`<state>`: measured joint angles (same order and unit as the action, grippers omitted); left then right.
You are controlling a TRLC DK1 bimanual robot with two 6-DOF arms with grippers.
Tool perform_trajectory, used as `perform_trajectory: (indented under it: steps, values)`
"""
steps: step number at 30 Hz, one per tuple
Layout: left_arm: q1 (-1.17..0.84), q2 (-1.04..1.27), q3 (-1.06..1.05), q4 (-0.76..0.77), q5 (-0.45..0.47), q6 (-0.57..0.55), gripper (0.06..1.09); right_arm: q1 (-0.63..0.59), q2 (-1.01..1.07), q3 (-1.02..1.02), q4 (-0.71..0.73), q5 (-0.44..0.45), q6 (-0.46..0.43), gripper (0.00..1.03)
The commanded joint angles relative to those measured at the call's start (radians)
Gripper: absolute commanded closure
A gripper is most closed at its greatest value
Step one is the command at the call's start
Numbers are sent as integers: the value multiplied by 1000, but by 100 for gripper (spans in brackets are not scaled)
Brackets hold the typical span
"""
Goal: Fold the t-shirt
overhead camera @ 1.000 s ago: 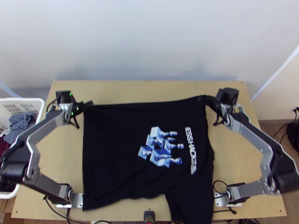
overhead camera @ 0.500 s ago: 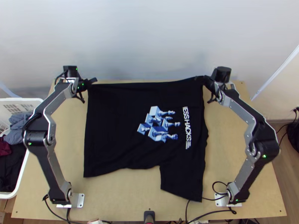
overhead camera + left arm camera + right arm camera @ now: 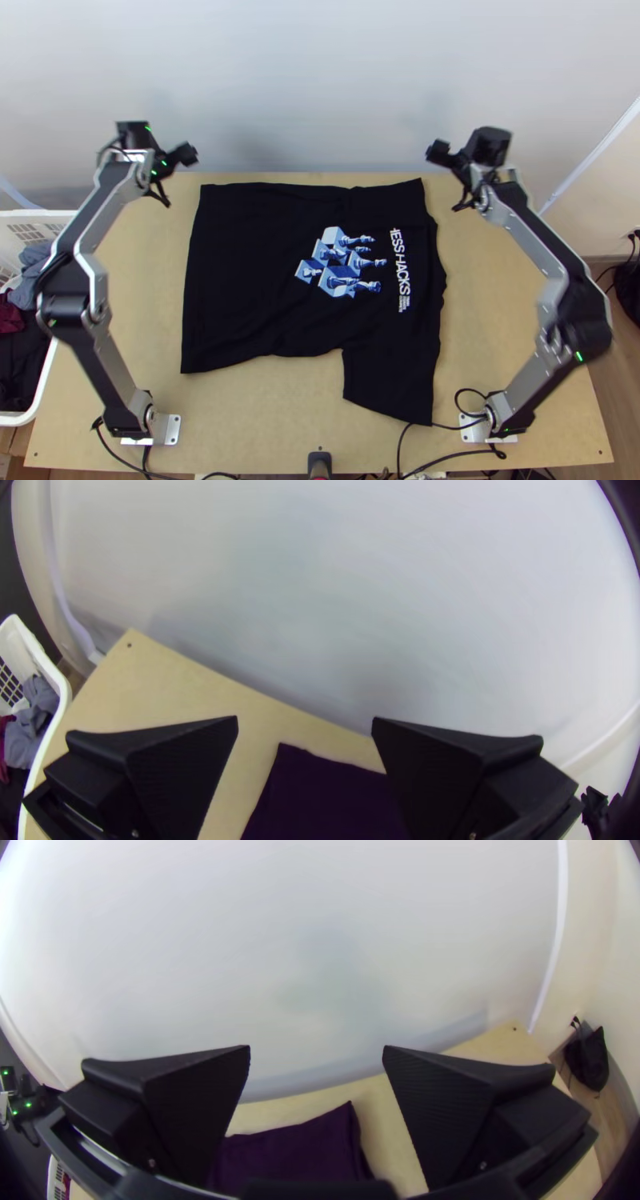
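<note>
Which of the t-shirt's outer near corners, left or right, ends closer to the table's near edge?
The right near corner, at the end of the sleeve jutting out; the left near corner stops well short of that.

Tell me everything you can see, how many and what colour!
t-shirt: one, black with blue-and-white picture, lying flat on the table
table: one, light wood, in the middle
basket: one, white, left of the table
clothes: several, grey-blue, dark red and black, inside the basket
wall: one, whitish, behind the table
cables: several, black, near edge
arms: two, silver-grey and black, one each side
left claw: one, black, open, far left
right claw: one, black, open, far right
</note>
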<state>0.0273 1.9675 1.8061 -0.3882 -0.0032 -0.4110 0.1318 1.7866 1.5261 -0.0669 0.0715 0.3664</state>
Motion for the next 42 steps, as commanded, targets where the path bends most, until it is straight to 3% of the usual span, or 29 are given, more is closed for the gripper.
perform_trajectory:
  steps: [1,7,12,19,20,22,24,28,33,42]
  values:
    - [-4,-171,-50,-17,6,20,10,22,-177,-11,-88,7,5,11]
    - [6,-368,-102,-196,17,86,10,42,-383,2,-501,-6,108,11]
    - [25,-547,-237,-219,31,123,10,28,-641,-201,-550,-27,101,11]
    - [25,-716,-329,-284,32,124,10,-21,-846,-353,-857,-102,68,16]
    - [22,-728,-332,-291,32,124,10,-24,-863,-380,-895,-118,66,17]
    - [17,-746,-333,-311,32,123,10,-54,-868,-445,-968,-159,68,30]
    - [14,-762,-333,-322,32,115,10,-87,-863,-508,-1031,-256,66,30]
    - [10,-789,-341,-351,32,110,10,-123,-869,-658,-1053,-374,14,30]
    - [8,-826,-375,-359,32,106,10,-112,-862,-784,-1051,-423,-69,30]
    - [10,-855,-390,-374,32,98,10,-113,-668,-788,-1061,-496,-188,30]
